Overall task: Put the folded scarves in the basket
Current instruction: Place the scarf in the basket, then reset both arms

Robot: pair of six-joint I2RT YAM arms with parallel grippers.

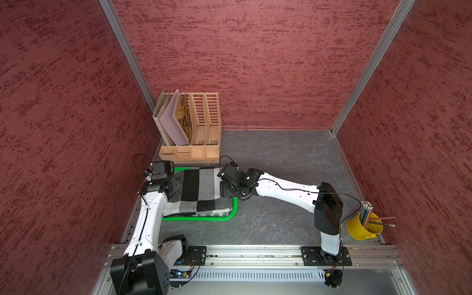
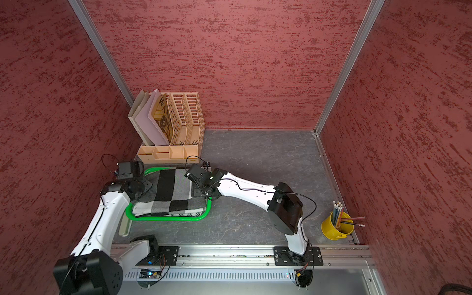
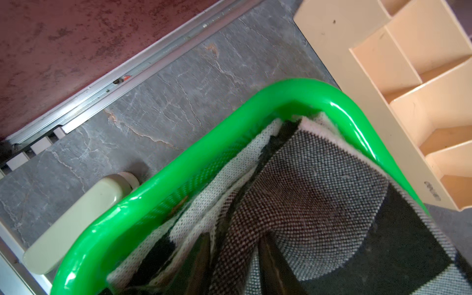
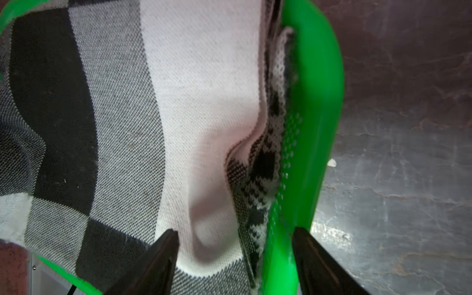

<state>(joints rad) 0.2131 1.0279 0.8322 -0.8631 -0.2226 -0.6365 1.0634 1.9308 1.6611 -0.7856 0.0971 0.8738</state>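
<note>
The folded scarf [image 1: 198, 190] lies in the green basket [image 1: 199, 218] at the left of the surface [image 1: 281, 158], just in front of the file organiser [image 1: 204, 120]. Right fingers [image 4: 163, 255] stand apart, straddling scarf edge and basket wall; left fingers [image 3: 274, 268] sit among scarf folds, grip unclear.

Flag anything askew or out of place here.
The checked scarf sits in the green basket but laps over its rim beside the file organiser. The right gripper straddles the basket wall, one finger outside. Two pencils splay almost flat from the yellow bucket.
</note>
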